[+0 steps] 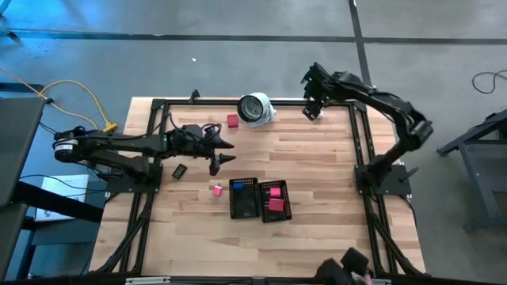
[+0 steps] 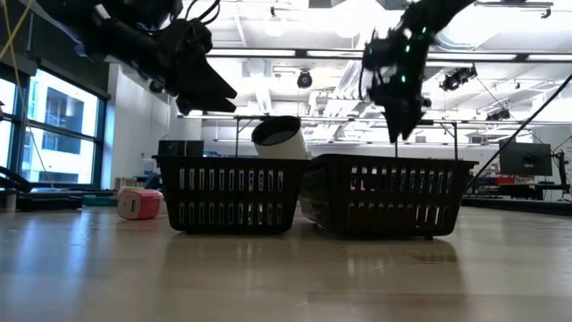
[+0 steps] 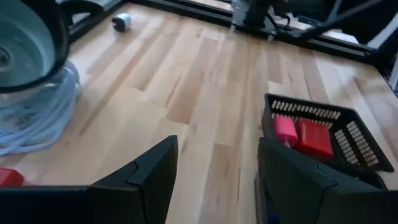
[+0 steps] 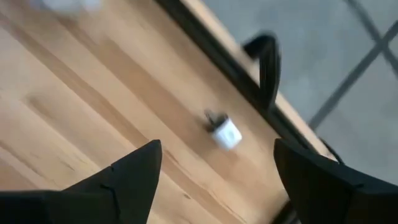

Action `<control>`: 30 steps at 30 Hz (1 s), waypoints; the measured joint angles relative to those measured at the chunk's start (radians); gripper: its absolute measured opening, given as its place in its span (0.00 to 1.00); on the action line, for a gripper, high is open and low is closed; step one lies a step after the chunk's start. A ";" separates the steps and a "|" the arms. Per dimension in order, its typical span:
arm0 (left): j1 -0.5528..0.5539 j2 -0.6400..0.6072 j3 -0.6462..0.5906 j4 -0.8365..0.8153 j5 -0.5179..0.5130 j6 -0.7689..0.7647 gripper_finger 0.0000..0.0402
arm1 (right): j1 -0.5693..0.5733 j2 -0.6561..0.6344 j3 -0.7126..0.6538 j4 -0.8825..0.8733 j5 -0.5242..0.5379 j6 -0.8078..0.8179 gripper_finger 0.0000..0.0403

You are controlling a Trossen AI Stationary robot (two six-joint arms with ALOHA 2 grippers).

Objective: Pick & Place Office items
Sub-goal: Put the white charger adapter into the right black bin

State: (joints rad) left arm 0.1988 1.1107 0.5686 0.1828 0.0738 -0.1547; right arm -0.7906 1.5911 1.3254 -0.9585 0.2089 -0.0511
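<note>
While both arms hang above the wooden table [image 1: 317, 182], this is how things lie:

Left gripper [image 1: 224, 152]: over the table's left middle, near the trays; its fingers [image 3: 149, 180] are spread apart and grasp nothing.
Right gripper [image 1: 312, 111]: at the far right part of the table, above the white piece [image 4: 225, 134]; fingers [image 4: 134, 174] released wide, nothing between them.
White piece: on the wood near the far edge, alone, just under the right gripper.
Left tray [image 1: 244, 198]: holds a small blue piece [image 1: 244, 188].
Right tray [image 1: 275, 201]: touching the left tray; inside are a pink piece [image 3: 285, 129] and a red piece [image 3: 314, 139] side by side.
Pink piece on table [image 1: 216, 189]: just beside the left tray.
Red piece on table [image 1: 233, 121]: near the far edge, just beside the round white reel [image 1: 255, 108].
Small black item [image 1: 179, 170]: on the wood, near the left arm.
</note>
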 joint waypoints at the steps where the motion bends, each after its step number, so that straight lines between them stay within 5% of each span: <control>1: -0.005 0.000 0.000 -0.007 0.000 0.000 0.54 | -0.012 0.020 0.000 -0.015 0.004 -0.015 0.74; 30: -0.054 0.000 -0.002 -0.071 0.000 0.009 0.54 | -0.121 0.243 0.000 -0.039 0.046 -0.355 0.74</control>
State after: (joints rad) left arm 0.1452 1.1110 0.5671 0.1113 0.0742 -0.1455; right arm -0.9111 1.8345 1.3254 -0.9972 0.2544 -0.4063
